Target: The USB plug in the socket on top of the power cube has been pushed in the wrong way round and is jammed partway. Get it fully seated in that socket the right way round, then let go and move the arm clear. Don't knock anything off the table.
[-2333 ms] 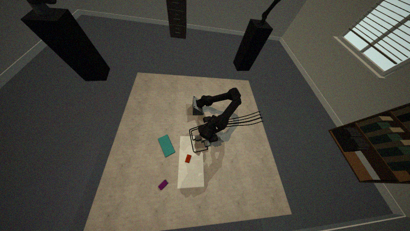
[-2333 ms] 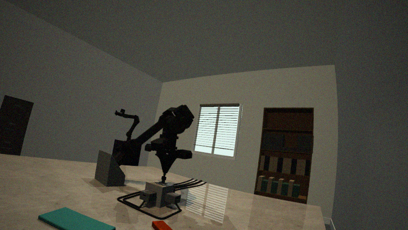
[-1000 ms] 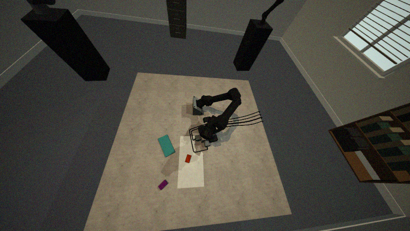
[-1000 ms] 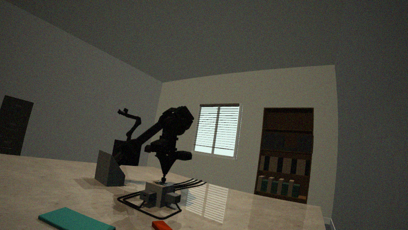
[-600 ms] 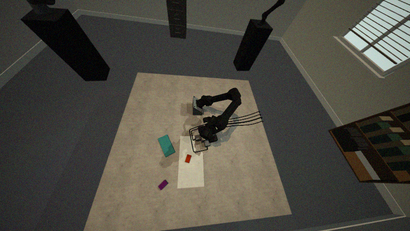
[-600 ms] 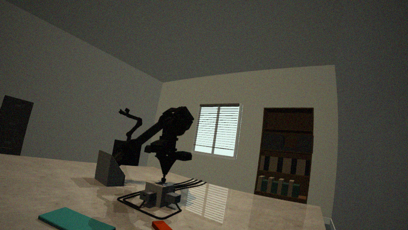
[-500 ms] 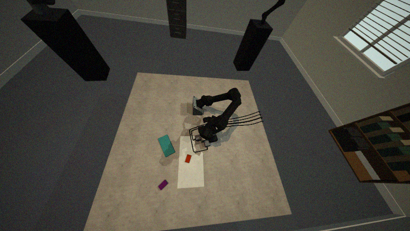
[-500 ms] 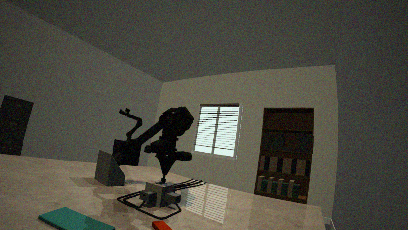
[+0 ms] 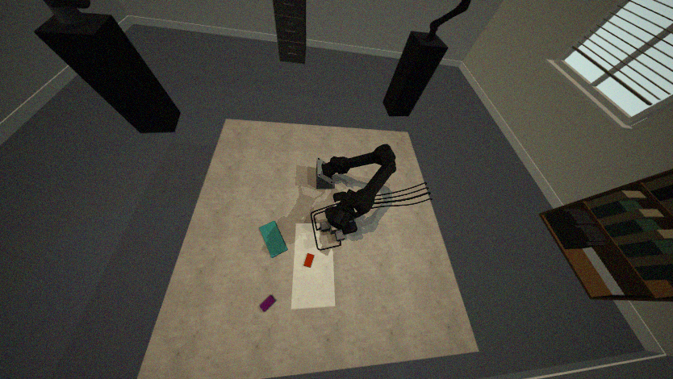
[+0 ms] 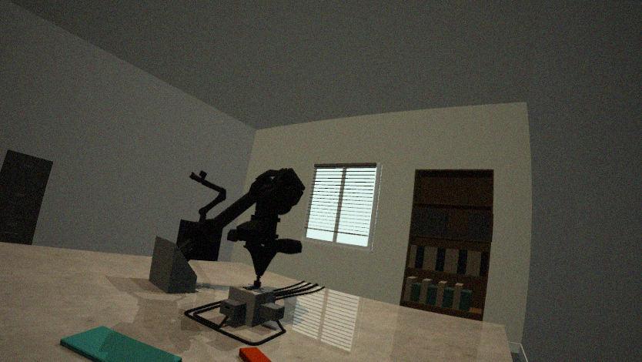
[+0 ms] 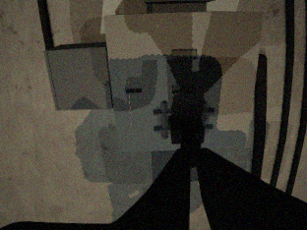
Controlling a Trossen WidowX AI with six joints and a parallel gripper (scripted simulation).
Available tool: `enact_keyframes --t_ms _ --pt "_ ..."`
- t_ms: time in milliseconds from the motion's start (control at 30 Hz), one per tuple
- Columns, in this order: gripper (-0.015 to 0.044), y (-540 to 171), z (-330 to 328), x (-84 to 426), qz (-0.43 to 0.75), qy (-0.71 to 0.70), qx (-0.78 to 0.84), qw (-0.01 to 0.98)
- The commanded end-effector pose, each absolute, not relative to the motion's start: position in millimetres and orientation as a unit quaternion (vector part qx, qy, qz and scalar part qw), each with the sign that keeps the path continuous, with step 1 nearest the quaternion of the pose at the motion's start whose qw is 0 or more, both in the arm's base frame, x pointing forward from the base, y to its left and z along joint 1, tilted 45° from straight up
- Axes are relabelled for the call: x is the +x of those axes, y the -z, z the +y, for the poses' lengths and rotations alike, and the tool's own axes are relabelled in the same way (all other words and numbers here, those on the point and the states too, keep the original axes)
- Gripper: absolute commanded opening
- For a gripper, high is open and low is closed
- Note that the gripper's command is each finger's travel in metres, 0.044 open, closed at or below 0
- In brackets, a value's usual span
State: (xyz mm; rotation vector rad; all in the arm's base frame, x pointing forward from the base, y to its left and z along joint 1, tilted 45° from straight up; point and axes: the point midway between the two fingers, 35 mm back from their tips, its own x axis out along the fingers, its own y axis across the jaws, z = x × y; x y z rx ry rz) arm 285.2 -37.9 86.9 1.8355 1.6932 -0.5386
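So the tabletop (image 9: 386, 301) (image 10: 386, 328) (image 11: 25, 147) is a mottled beige slab, kinda glossy: in the exterior view you can see the striped window reflection on it to one side of the power cube (image 10: 251, 306) (image 11: 135, 118). The hand (image 9: 340, 221) (image 10: 259, 276) (image 11: 191, 157) is pointing down over the cube, clamped on the USB plug (image 10: 256, 283) (image 11: 187, 120). The plug is upright at the socket on top, but honestly I can't tell how deep it sits or which way round it is.

The cube is grey with boxy bits on its sides, a black wire loop (image 9: 314, 231) (image 10: 224, 331) around its lower part, and dark cables trailing off toward one edge of the slab. A white sheet (image 9: 313, 287) lies flat with a little red block (image 9: 308, 260) (image 10: 254, 354) on it. The teal slab (image 9: 273, 239) (image 10: 116, 346) is beside the sheet, and a small purple block (image 9: 267, 303) is further out, well apart from the cube.

Room's pretty dim: blue-grey floor (image 9: 117, 211), pale skirting, a bright window (image 9: 616, 80) (image 10: 328, 202) with slatted blinds, and a brown bookcase (image 9: 565, 256) (image 10: 453, 170) with teal and pale books. Two tall black pedestals stand past the slab, with a dark drawer unit (image 9: 291, 37) (image 10: 25, 197) by the wall.
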Motion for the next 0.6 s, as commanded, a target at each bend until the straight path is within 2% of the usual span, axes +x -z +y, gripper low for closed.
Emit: enact_keyframes --t_ms 0,567 --pt "0.0 -86.6 -37.2 285.8 0.633 0.202 0.689 0.288" --pt "0.0 -85.1 -35.8 286.0 0.633 0.202 0.689 0.288"
